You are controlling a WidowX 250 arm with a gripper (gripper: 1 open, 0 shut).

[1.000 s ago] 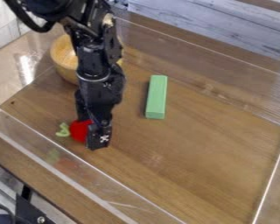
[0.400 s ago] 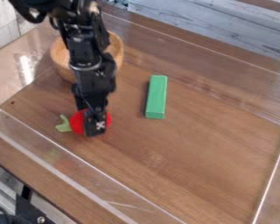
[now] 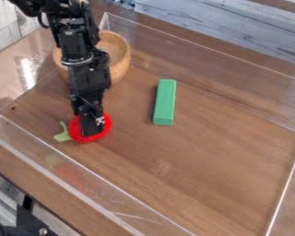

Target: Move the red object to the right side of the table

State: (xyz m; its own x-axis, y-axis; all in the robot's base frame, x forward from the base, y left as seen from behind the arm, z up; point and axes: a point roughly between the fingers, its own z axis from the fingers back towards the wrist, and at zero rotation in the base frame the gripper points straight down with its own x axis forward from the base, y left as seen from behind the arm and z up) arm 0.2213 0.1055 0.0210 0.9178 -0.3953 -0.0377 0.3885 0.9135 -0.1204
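Jaws: together on the strawberry [image 3: 92, 133], clamped across its body; dark fingertips overlap the red surface.
Strawberry, relative to jaws: directly at the fingertips, in contact; red shows on both sides of the dark tips and below them.
Leafy end [image 3: 63, 135]: light green, pointing toward the left edge of the view, outside the grip.
Strawberry, place on desk: left part of the desk [image 3: 218, 166] as seen in the view, near the front-left border. Lift: cannot tell whether its underside touches the wood.
Arm [image 3: 76, 57]: black, jointed, entering from the upper left; reaches down to the strawberry, steeply angled. It passes in front of part of the bowl.
Bowl [image 3: 119, 53]: round, wooden, light tan; beyond the strawberry, toward the upper left of the view. Partly hidden by the arm; contents cannot be made out.
Green block [image 3: 165, 102]: rectangular, long side running away from the camera; lies flat to the right of jaws and bowl, apart from both.
Desk surface: brown wood grain, extending rightward from the strawberry and past the green block.
Clear wall [image 3: 74, 173]: low, transparent, along the front-left border; its edges catch pale light.
Backdrop [image 3: 230, 26]: whitish wooden boards behind the far side of the desk.
Lower left corner: dark hardware [image 3: 23, 219] outside the clear wall, cut off by the frame; type not identifiable.
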